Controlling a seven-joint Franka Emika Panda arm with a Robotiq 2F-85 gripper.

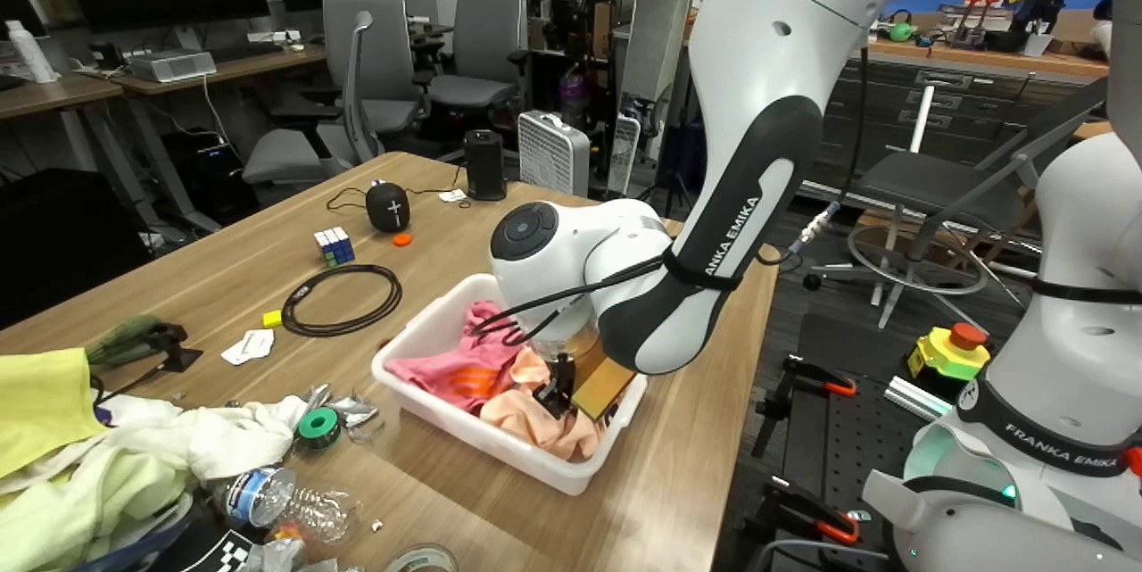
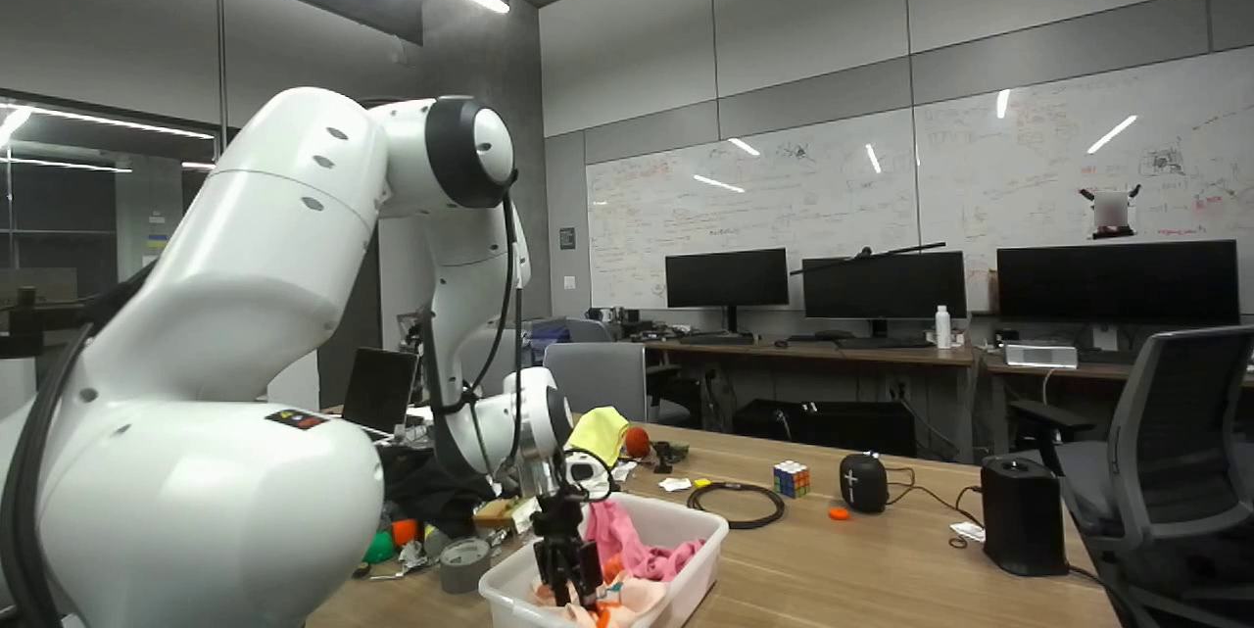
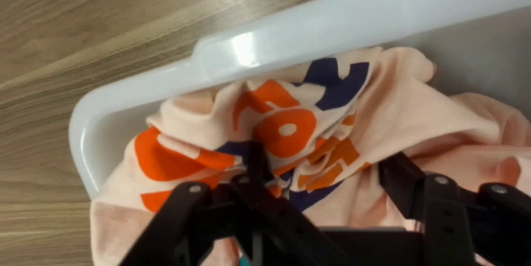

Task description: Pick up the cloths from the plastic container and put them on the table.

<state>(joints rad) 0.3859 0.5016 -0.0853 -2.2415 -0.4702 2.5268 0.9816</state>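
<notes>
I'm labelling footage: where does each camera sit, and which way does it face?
An exterior view: higher than the table, looking down across it; arm shows.
An exterior view: near the arm, facing the whiteboard; arm at left.
Wrist view: by the end effector, partly showing, facing into the container.
Both exterior views share container and puzzle cube.

This is a robotics lab with an office side: a white robot arm (image 1: 758, 144) bends over the wooden counter (image 1: 660, 501), a red emergency-stop button (image 1: 966, 337) sits near a base (image 1: 1053, 416) marked Franka Emika, and beyond are monitors (image 2: 727, 277), office chairs (image 2: 1185, 422) and a whiteboard (image 2: 754, 217) covered in writing.
</notes>
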